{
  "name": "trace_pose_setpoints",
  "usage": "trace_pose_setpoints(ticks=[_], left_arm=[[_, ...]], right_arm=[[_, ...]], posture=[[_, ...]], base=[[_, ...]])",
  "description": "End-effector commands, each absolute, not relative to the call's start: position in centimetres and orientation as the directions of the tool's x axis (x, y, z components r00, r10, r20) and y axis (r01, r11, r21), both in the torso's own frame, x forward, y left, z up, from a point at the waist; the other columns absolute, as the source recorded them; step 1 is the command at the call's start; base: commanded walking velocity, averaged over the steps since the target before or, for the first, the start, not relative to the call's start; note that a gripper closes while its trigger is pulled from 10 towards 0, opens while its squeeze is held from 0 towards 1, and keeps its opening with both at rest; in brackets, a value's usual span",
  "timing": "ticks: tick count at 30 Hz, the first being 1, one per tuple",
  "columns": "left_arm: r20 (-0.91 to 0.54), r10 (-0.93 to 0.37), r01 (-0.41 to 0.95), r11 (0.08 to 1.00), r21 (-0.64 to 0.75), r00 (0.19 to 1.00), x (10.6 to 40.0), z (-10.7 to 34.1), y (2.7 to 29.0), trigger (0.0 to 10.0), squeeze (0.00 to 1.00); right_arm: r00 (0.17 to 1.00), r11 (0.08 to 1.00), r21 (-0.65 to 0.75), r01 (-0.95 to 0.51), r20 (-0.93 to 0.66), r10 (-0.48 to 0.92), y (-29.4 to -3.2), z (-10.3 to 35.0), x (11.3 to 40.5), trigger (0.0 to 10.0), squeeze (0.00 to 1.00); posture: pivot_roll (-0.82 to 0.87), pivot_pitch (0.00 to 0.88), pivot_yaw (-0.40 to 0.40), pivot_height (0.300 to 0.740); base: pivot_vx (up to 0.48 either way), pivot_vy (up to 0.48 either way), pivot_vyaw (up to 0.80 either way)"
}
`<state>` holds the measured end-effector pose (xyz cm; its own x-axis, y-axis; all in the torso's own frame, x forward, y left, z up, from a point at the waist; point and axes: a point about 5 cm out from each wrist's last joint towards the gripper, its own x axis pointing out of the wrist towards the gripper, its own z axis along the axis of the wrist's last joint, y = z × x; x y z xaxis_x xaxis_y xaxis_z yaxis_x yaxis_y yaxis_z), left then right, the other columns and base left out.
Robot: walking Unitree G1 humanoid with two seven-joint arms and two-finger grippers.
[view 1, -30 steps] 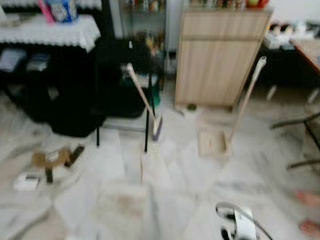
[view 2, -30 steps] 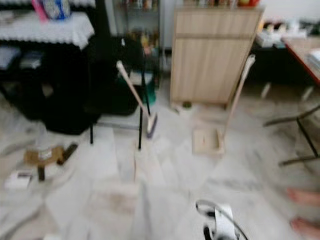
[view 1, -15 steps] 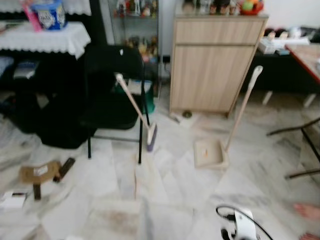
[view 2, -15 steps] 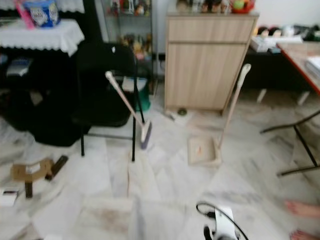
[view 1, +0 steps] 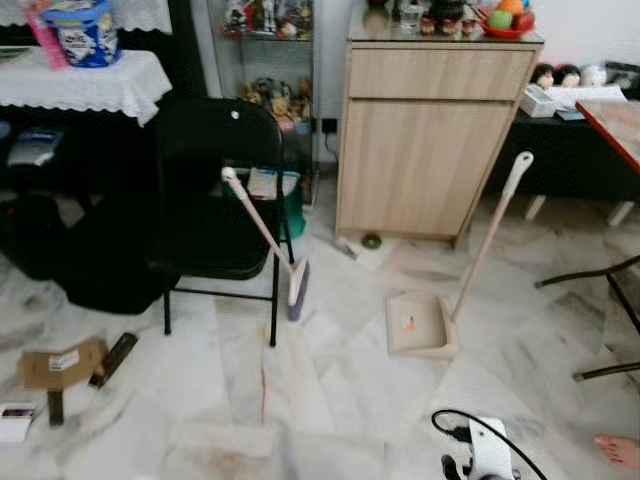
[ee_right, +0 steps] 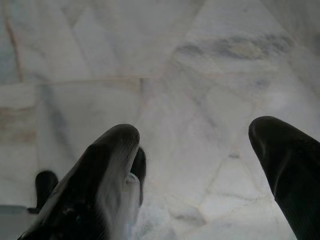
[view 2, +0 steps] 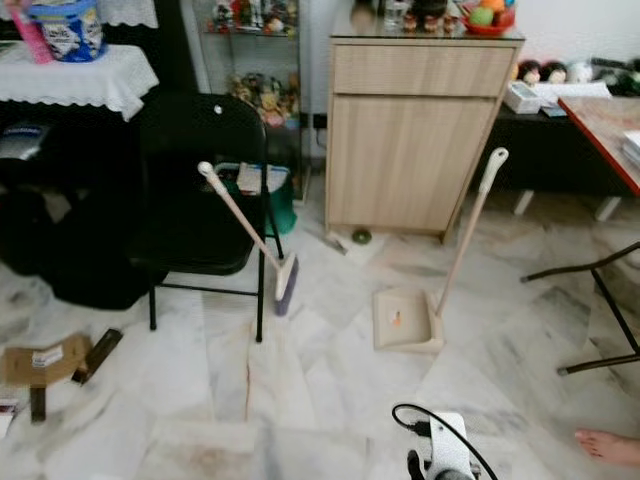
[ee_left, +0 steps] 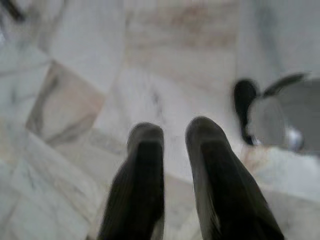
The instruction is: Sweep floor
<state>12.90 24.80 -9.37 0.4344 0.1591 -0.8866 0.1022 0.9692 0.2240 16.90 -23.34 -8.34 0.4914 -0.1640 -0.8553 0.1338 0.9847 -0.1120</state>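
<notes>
A broom (view 1: 268,238) with a pale handle leans against a black folding chair (view 1: 215,195), its purple bristle head (view 1: 298,290) on the marble floor. A beige dustpan (view 1: 420,323) stands on the floor to its right, its long handle (view 1: 494,232) rising toward a wooden cabinet (view 1: 432,130). Bits of litter lie by the cabinet foot (view 1: 371,241). My left gripper (ee_left: 174,131) hangs over bare marble, fingers a narrow gap apart, holding nothing. My right gripper (ee_right: 195,135) hangs open over the floor. The right arm's white wrist (view 1: 488,460) shows at the bottom edge.
Cardboard scraps and a dark bar (view 1: 62,365) lie on the floor at the left. A cloth-covered table (view 1: 90,75) and dark bags stand behind them. A red table's metal legs (view 1: 600,300) sit at the right. A person's bare foot (view 1: 620,450) is at the lower right.
The whole picture has shifted down and sharpened, so the camera has moved and steadied; the broom, the dustpan and the chair keep their places relative to each other.
</notes>
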Motion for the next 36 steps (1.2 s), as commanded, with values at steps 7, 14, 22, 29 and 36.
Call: trace_pose_setpoints(ticks=[7,14,22,29,36], left_arm=[[-0.738,0.097,-0.204,0.977,-0.056,0.668,19.2,-7.2,21.7,10.0,0.00],[-0.739,0.098,-0.208,0.976,-0.058,0.667,19.2,-7.3,21.6,10.0,0.00],[-0.738,0.100,-0.210,0.976,-0.057,0.667,19.1,-7.3,21.8,10.0,0.00],[-0.737,0.099,-0.208,0.976,-0.057,0.668,19.2,-7.2,21.9,10.0,0.00],[-0.738,0.099,-0.208,0.976,-0.057,0.668,19.2,-7.2,21.9,10.0,0.00]], right_arm=[[0.618,0.999,0.051,-0.009,-0.785,0.045,-17.8,-8.1,19.0,10.0,0.00],[0.617,0.997,0.073,-0.002,-0.785,0.059,-16.1,-8.1,19.3,10.0,0.00],[0.621,0.997,0.073,0.012,-0.782,0.050,-16.6,-7.9,19.7,10.0,0.00],[0.623,0.997,0.075,0.020,-0.781,0.046,-16.9,-7.9,19.7,10.0,0.00],[0.626,0.997,0.079,0.019,-0.778,0.050,-16.5,-7.8,19.8,10.0,0.00]], posture=[[0.02,0.048,-0.024,0.740],[0.02,0.057,-0.026,0.740],[0.02,0.061,-0.024,0.740],[0.02,0.064,-0.021,0.740],[0.02,0.064,-0.021,0.740]], base=[[0.283,0.000,0.11],[0.283,0.000,0.41],[0.284,0.000,0.00],[0.283,0.000,0.00],[0.284,0.000,0.00]])
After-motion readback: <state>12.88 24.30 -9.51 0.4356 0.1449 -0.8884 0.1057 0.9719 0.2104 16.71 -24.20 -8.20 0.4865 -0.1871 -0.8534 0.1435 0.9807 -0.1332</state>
